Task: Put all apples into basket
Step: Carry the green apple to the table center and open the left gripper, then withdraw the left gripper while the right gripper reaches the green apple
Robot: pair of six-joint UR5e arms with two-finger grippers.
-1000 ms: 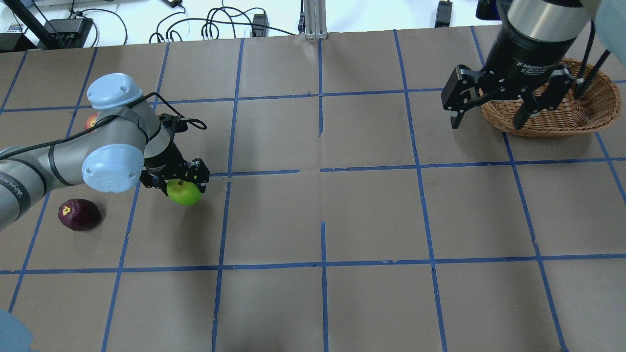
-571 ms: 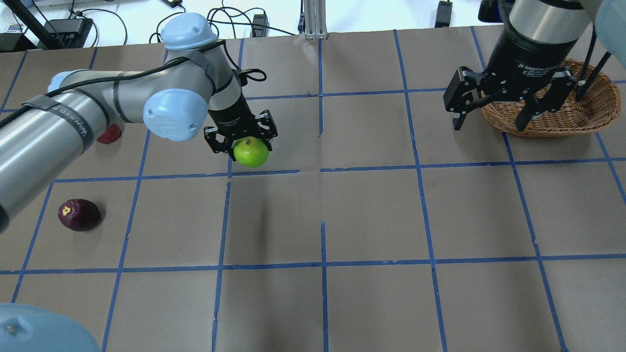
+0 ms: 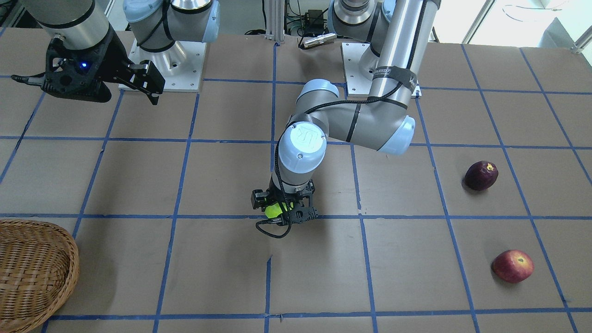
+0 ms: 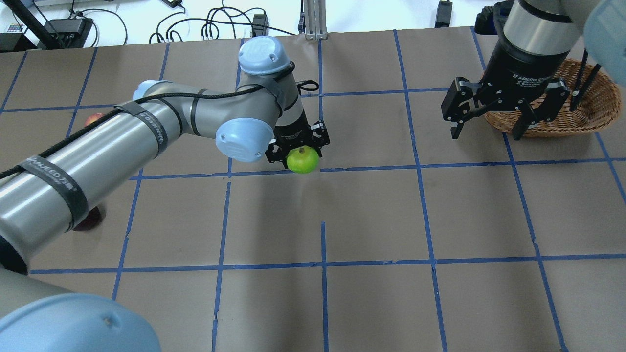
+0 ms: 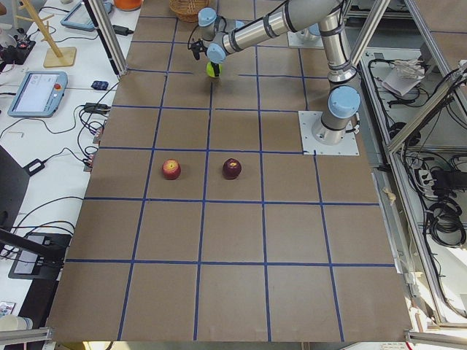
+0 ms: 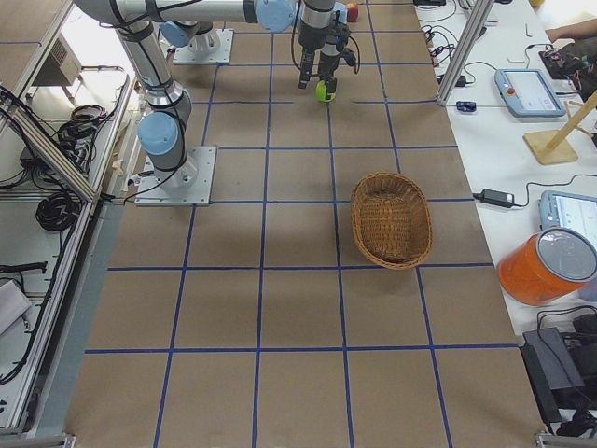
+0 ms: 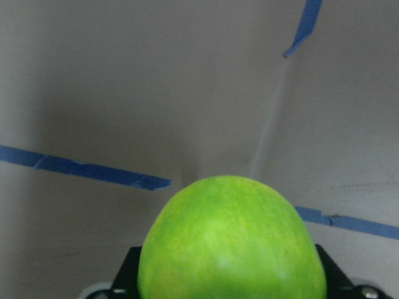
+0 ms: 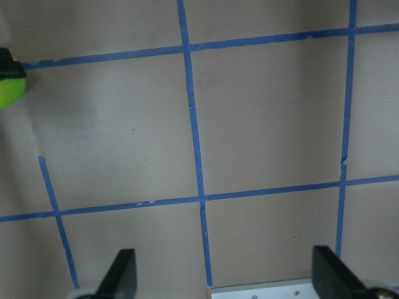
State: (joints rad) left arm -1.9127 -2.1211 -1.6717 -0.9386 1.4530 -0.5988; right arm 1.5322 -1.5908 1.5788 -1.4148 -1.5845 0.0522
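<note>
Setting the green apple (image 4: 302,160) down mid-counter (image 4: 371,215), left gripper (image 4: 298,151) fingers opening around it. Hovering high above the table with right gripper (image 4: 486,129) fingers spread apart. Over on the far side: red apple (image 3: 512,266) and maroon apple (image 3: 481,175).

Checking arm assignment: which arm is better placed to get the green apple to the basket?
Right, likely: the left gripper is setting down the green apple mid-table. The right gripper hangs open and empty on the basket side.
</note>
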